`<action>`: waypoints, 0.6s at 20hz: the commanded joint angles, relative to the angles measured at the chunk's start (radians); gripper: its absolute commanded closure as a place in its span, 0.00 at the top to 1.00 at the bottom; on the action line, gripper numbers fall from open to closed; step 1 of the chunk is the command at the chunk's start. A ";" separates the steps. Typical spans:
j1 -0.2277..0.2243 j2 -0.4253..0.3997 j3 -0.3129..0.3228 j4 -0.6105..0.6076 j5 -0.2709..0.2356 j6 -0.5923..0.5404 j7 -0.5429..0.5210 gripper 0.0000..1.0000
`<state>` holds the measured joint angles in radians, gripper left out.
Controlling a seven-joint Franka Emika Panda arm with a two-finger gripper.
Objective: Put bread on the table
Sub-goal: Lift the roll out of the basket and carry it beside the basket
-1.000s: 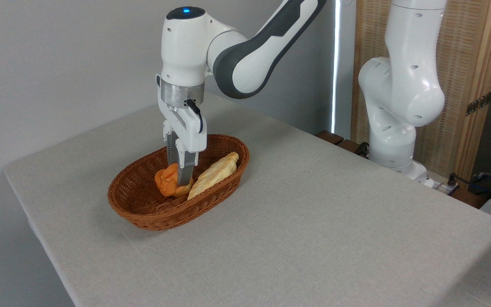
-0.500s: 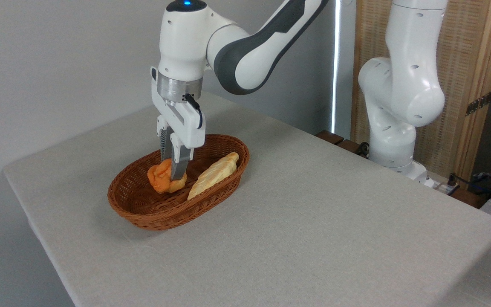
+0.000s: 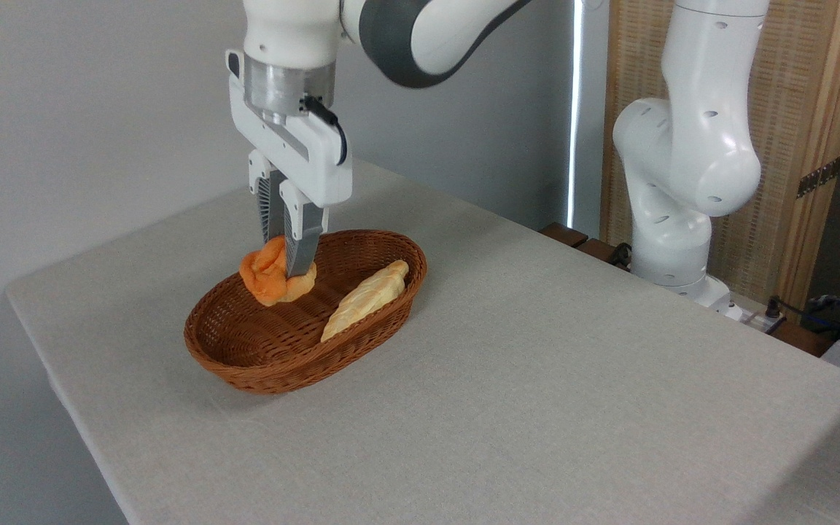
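**Bread held in the air above the basket**

Bread (image 3: 268, 275), a small orange-golden bun with a lobed top, hangs pinched in the gripper (image 3: 285, 271) of the white robot arm (image 3: 420, 29). The 2 grey fingers (image 3: 300, 244) point straight down and are closed on the bun's right part, so most of the bun sticks out to the left of them. The bun is clear of the basket floor, lifted to about the level of the far rim at the basket's back-left end.

Below it sits a brown oval wicker basket (image 3: 274, 368) on the table (image 3: 537, 379), which has a light grey-beige cloth-like top. 1 long pale loaf (image 3: 365, 299) with scored lines lies inside the basket along its right side, one end leaning up near the rim. The bun and the loaf are apart.

The arm's base column (image 3: 682, 182) stands beyond the table's far right edge, in front of a woven panel in a wooden frame (image 3: 806, 109). A plain grey wall (image 3: 84, 109) fills the left background.
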<state>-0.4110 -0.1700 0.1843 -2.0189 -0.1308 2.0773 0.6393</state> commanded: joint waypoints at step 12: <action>-0.005 0.082 0.149 0.063 0.486 -0.049 0.097 0.72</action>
<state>-0.4078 -0.1188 0.3251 -1.9712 0.2780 2.0348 0.7171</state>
